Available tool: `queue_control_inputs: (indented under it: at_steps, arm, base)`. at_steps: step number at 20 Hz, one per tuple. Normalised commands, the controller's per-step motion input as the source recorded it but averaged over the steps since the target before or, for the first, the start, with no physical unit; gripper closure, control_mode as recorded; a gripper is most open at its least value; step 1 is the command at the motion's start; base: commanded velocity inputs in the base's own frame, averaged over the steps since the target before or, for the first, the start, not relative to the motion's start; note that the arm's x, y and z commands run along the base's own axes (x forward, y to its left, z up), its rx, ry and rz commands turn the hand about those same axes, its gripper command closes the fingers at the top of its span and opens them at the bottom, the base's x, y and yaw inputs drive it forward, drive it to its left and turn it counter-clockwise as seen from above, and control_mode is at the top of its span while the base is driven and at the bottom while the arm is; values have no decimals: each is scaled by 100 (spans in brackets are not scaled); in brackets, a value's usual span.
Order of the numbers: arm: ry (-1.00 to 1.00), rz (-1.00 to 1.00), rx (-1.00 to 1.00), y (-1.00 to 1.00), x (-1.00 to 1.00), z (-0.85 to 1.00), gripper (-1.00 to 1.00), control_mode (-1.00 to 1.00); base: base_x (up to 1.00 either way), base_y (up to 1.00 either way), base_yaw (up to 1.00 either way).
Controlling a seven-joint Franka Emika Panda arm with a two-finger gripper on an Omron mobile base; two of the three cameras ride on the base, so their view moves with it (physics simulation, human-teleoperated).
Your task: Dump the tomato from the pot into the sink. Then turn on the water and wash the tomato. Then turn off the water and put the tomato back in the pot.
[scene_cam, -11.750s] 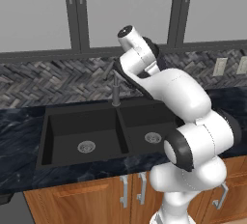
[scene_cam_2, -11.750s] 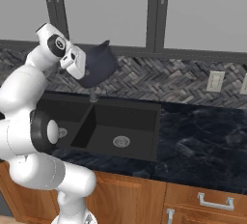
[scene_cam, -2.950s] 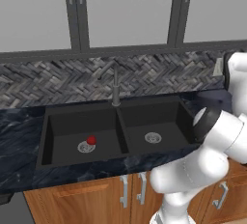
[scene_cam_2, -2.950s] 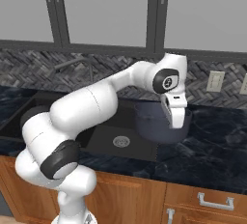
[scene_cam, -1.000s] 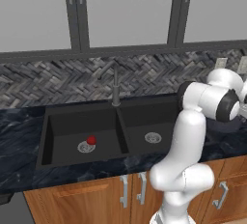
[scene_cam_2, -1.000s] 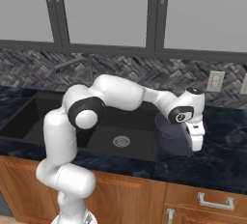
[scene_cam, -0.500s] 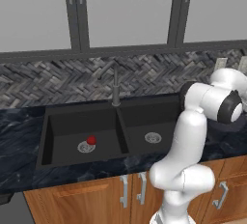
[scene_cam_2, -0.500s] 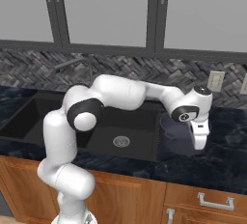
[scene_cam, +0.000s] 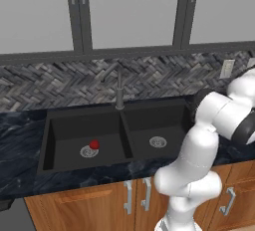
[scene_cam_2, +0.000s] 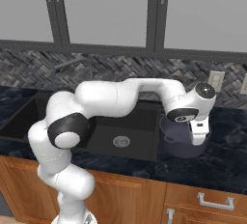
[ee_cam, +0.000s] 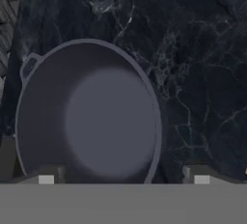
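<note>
My fingers [ee_cam: 201,174] have sprung wide since a second ago, freeing the pot [ee_cam: 89,114] upright on the counter [ee_cam: 202,73] between them, so dumping is done and I next swing left to the faucet [scene_cam: 119,86], the tomato [scene_cam: 94,145] far off in the sink [scene_cam: 64,125].

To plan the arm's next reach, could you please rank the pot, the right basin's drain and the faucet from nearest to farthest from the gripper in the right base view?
1. The pot, on the counter right of the sink, directly under the open gripper.
2. The right basin's drain, to the left, down in the sink.
3. The faucet, far left by the backsplash.
</note>
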Motion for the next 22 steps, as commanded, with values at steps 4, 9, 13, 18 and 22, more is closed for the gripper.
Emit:
queue_control_inputs:
  at_steps: [4, 9, 13, 18, 22]
  arm:
    - [-19, 15, -7, 74, -14, 21, -100, -100]
    - [-19, 24, -10, 70, 0, 43, -100, -100]
    - [-15, 26, -7, 57, 0, 61, -100, -100]
    - [-1, 6, 0, 50, 0, 42, -100, -100]
    - [-8, 4, 0, 49, -1, 9, -100, -100]
  base:
    - [0, 0, 0]
    - [0, 0, 0]
    - [0, 0, 0]
    - [0, 0, 0]
    - [0, 0, 0]
